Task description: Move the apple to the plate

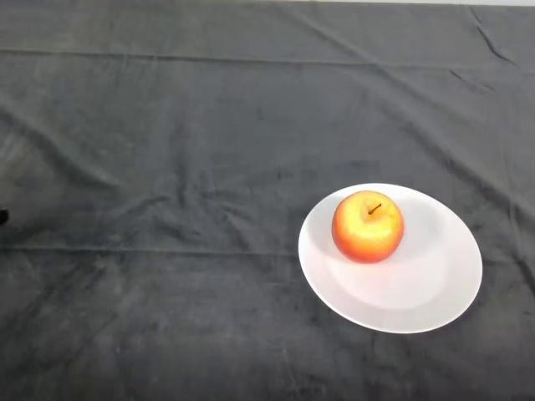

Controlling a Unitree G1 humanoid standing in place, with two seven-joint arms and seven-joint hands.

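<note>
A red and yellow apple (368, 226) stands upright, stem up, on a white round plate (418, 292) at the table's right. It rests on the plate's upper left part, inside the rim. Nothing touches the apple or the plate.
A dark grey wrinkled cloth (184, 167) covers the whole table. A small black shape (2, 218) pokes in at the left edge; I cannot tell what it is.
</note>
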